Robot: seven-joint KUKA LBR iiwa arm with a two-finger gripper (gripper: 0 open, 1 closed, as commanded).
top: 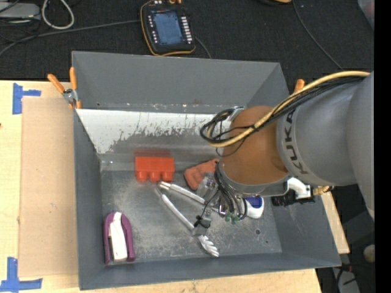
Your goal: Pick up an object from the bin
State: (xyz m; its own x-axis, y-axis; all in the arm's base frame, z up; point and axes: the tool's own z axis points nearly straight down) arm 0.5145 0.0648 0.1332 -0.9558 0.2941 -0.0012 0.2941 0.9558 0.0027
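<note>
My gripper [203,220] is low in the bin's front middle, right at a pair of silver metal tongs [176,210]. The tongs lie slantwise on the floor, their scalloped tips pointing toward the front wall just below the gripper. A reddish-brown lump [196,173] lies just behind the gripper, partly hidden by the wrist. A small white and blue thing [254,207] peeks out on the gripper's right side.
An orange block [154,167] sits near the back slope, left of the middle. A purple and white object [118,237] lies in the front left corner. The arm and its orange cover hang over the bin's right half.
</note>
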